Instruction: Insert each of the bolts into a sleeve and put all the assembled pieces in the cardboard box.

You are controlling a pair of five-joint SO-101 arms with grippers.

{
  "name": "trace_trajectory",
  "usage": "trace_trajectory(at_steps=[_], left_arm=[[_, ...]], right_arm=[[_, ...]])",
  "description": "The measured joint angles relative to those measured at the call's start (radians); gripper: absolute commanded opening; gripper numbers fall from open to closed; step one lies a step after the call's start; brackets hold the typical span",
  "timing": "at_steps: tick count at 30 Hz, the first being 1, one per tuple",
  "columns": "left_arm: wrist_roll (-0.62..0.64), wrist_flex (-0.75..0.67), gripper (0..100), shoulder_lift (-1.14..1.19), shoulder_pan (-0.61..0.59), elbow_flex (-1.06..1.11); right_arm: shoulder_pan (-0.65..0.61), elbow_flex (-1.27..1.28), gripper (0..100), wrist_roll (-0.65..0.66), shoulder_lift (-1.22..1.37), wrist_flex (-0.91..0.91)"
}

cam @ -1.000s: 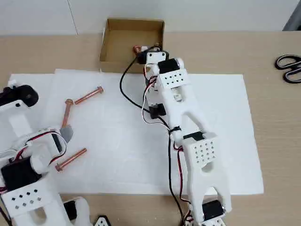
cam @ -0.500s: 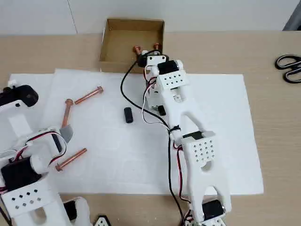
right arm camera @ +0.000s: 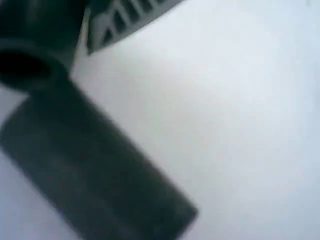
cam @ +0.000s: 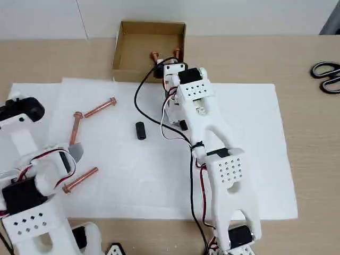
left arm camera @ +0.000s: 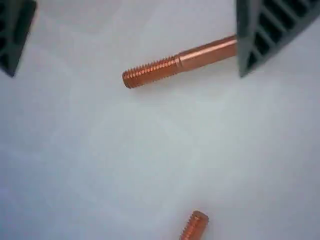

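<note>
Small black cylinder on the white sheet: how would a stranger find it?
Find the large white foam sheet. Near its middle, between three copper bolts and the white robot arm stretched toward the cardboard box, lies the short black plastic sleeve. It is dark and stubby; the bolts are long.

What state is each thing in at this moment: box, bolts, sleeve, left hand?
cardboard box: open top, two bolt heads showing inside.
loose bolts: three, bare, lying on the white sheet.
sleeve: lying alone, no bolt in it.
left hand: open.
</note>
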Motion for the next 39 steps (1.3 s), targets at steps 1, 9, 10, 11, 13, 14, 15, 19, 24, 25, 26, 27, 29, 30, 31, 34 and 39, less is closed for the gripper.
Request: trace_trajectory(at_steps=[1, 9, 10, 11, 13, 14, 15, 19, 24, 25, 26, 27, 29, 30, 31, 34, 39], left_arm=[[0.0, 0.0, 27, 0.0, 0.0, 0.0], [0.0, 0.0, 27, 0.0, 0.0, 0.0], [0.0, 0.0, 27, 0.0, 0.0, 0.0], [0.0, 0.0, 27, 0.0, 0.0, 0.0], [0.0, 0.0, 27, 0.0, 0.0, 0.0], [0.0, 0.0, 27, 0.0, 0.0, 0.0], [0.0, 0.0, 27, 0.0, 0.0, 0.0], [-0.002, 0.003, 27, 0.0, 0.0, -0.054], [-0.068, 0.072, 27, 0.0, 0.0, -0.187], [-0.072, 0.087, 27, 0.0, 0.0, -0.207], [-0.072, 0.103, 27, 0.0, 0.0, -0.229], [-0.074, 0.118, 27, 0.0, 0.0, -0.245], [-0.075, 0.15, 27, 0.0, 0.0, -0.282], [-0.075, 0.164, 27, 0.0, 0.0, -0.301], [-0.075, 0.176, 27, 0.0, 0.0, -0.318], [-0.075, 0.186, 27, 0.0, 0.0, -0.368], [-0.075, 0.186, 27, -0.031, 0.025, -0.451]], right_arm=[[0.002, 0.0, 9.5, 0.0, 0.0, 0.002], [0.009, 0.0, 1.3, 0.0, 0.0, 0.002], [0.008, 0.0, 0.6, 0.0, 0.0, 0.002], [0.009, 0.0, 0.3, 0.0, 0.0, 0.003], [0.014, 0.0, 0.3, 0.0, 0.0, 0.003], [0.018, 0.0, 0.3, 0.0, 0.0, 0.003], [0.025, 0.0, 0.3, 0.0, 0.0, 0.003], [0.043, 0.0, 0.3, 0.0, 0.0, 0.005], [0.064, 0.002, 0.3, 0.0, -0.015, 0.038], [0.069, 0.003, 0.3, 0.0, -0.029, 0.046], [0.074, 0.005, 0.3, 0.0, -0.051, 0.048], [0.075, 0.005, 0.3, 0.0, -0.077, 0.048], [0.074, 0.005, 0.3, 0.0, -0.147, 0.052], [0.071, 0.005, 0.3, 0.0, -0.187, 0.055], [0.069, 0.005, 0.3, 0.0, -0.226, 0.057], [0.071, 0.018, 0.3, 0.0, -0.345, 0.057], [0.071, 0.114, 0.3, 0.0, -0.548, 0.058]])
